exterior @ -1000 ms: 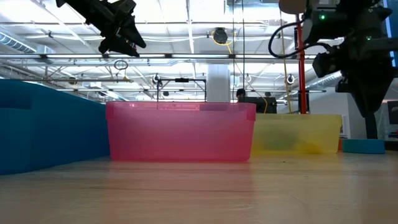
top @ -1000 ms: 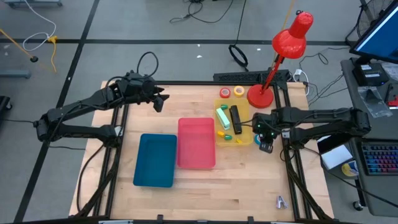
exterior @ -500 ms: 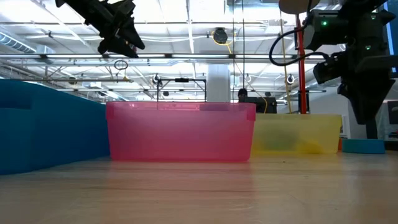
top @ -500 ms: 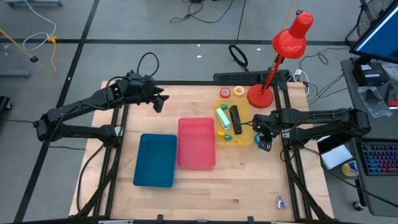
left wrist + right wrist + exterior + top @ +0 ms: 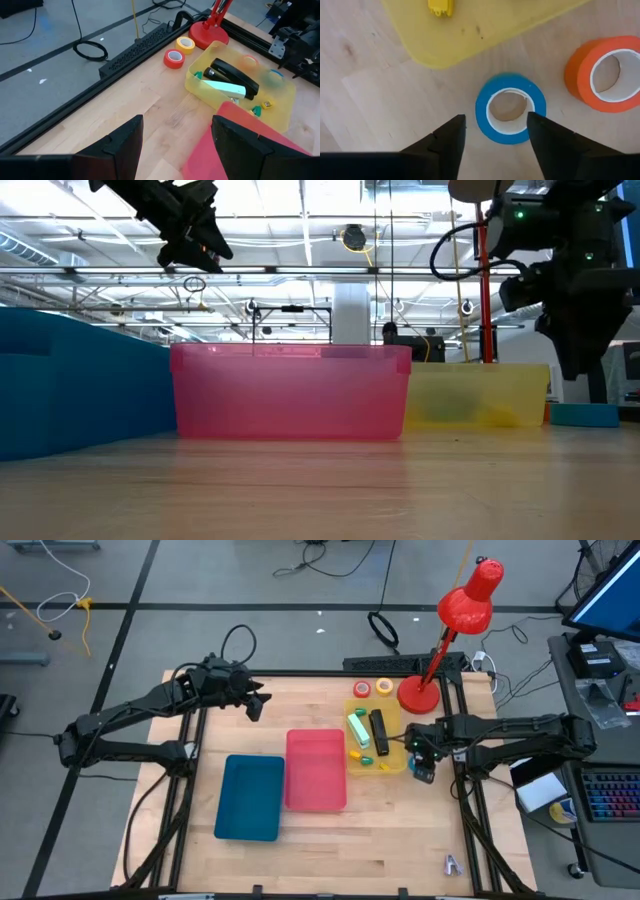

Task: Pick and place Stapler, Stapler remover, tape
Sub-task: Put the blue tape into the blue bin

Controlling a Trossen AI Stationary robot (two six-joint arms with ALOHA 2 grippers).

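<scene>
The right gripper (image 5: 495, 145) has moved slightly toward the yellow tray (image 5: 392, 761) over the last second and its fingers have spread; they now stand apart directly above the blue tape (image 5: 510, 108). That suggests a grasp of this roll comes next. The roll lies flat on the surface (image 5: 300, 850), hole facing up, just beside the tray and the orange tape (image 5: 607, 72). The left gripper (image 5: 255, 705) waits, fingers apart, over the far left.

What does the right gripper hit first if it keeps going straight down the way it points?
Most likely the blue tape roll: the right gripper points down with open fingers either side of it, beside the yellow tray. Height above it is unclear.
</scene>
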